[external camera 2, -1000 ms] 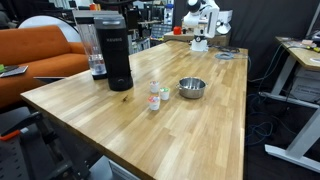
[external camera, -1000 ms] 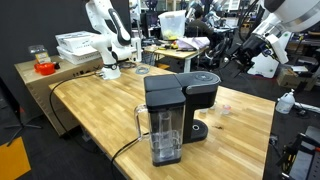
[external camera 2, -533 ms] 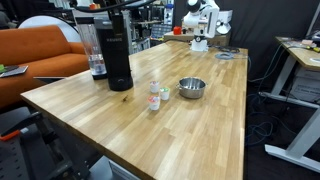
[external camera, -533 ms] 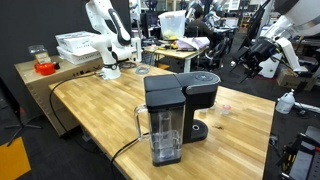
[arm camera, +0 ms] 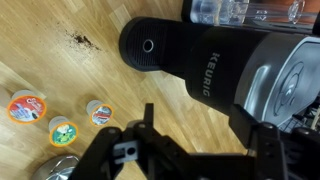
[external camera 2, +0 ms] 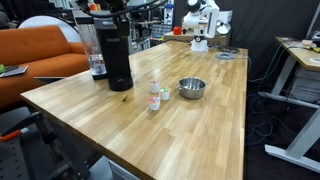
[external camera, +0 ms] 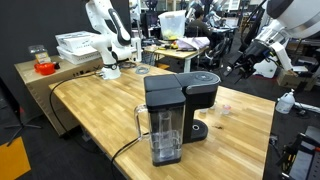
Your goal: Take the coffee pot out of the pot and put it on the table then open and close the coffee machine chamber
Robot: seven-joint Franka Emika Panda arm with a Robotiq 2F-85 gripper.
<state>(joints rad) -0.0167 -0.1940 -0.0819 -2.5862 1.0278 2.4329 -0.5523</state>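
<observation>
My pincer hangs wide and empty in front of the coffee machine's top. Its chamber lid looks like stiff, slick plastic; I'd lift its front lip.

In an exterior view the white arm enters at 2 o'clock, high in the frame, and its links bend down toward 8 o'clock. The wrist tilts the same way and carries the black gripper out ahead of it, held in the air. In the wrist view the gripper comes in from 6 o'clock and points toward 12 o'clock. Its two dark fingers stand wide apart, one at 7 o'clock and one at 5 o'clock.
</observation>
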